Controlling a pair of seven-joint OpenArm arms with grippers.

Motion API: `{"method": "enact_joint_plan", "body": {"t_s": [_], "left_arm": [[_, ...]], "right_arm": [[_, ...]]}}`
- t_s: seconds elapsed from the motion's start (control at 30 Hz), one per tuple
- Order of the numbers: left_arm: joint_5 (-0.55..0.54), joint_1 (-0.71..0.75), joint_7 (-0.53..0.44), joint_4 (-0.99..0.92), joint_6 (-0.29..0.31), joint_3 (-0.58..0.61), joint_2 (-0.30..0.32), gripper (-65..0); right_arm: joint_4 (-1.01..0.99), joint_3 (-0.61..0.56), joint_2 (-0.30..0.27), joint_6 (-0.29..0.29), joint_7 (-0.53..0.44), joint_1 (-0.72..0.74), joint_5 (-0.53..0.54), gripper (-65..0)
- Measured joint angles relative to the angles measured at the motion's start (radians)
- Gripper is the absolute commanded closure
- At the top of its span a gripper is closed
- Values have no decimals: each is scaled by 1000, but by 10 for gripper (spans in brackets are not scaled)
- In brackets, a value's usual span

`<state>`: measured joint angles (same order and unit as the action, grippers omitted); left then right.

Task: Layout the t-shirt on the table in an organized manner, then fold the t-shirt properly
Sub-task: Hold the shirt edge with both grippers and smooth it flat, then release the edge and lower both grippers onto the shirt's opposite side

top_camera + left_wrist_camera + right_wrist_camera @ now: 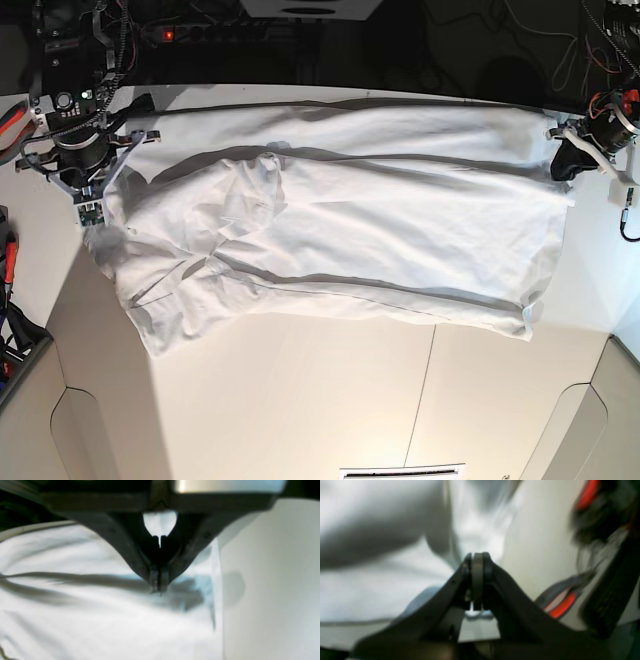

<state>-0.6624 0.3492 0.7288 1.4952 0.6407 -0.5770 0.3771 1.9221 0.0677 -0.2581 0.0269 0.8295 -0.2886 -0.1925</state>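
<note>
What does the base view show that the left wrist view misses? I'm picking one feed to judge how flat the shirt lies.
Only the base view shows the whole shirt stretched across the table, its long creases, the bunched end near the right tool, and both arms at opposite ends. Only the left wrist view shows the left tool shut above the cloth near its edge. Both show the white shirt, a long fold across it, and bare table beside it.

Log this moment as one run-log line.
stage: layout | t-shirt: stretched across table, wrinkled | left gripper: shut above t-shirt | right gripper: shut, grip unclear
</note>
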Motion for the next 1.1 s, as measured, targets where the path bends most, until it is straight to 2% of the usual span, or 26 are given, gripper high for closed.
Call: {"method": "enact_joint_plan", "body": {"t_s": [0.17,0.3,0.4,0.43,0.53,0.67,0.77,0.9,1.0,1.03,1.1], "left_arm": [[1,-14,-11,67,3,0,0,0],[40,-95,-11,68,4,0,0,-4],[48,-151,-15,69,5,0,0,-185],[49,-167,-13,69,5,0,0,-229],[58,-213,-11,67,-31,0,0,-269],[78,-267,-13,65,-42,38,3,-269],[78,-293,-11,65,-41,152,3,-269],[100,-345,-12,64,-9,394,3,-269],[203,-403,-40,64,-4,604,3,-269],[239,-425,-62,64,-10,671,3,-269],[314,-471,-76,64,-72,791,-1,-269]], "right_arm": [[79,0,0,-43,-54,7,-12,0],[80,0,0,-47,-65,122,-16,0],[72,0,0,-24,-93,219,-18,-246],[54,0,-3,-19,-102,250,-16,-281],[-60,0,-2,-17,-111,338,63,-282],[-274,0,-1,51,-103,427,209,-280],[-403,0,3,59,-95,444,220,-278],[-461,0,3,58,-85,418,221,-264],[-460,0,3,60,-88,385,222,-264],[-460,0,3,72,-87,374,222,-264],[-460,0,3,91,-84,356,222,-264]]}}
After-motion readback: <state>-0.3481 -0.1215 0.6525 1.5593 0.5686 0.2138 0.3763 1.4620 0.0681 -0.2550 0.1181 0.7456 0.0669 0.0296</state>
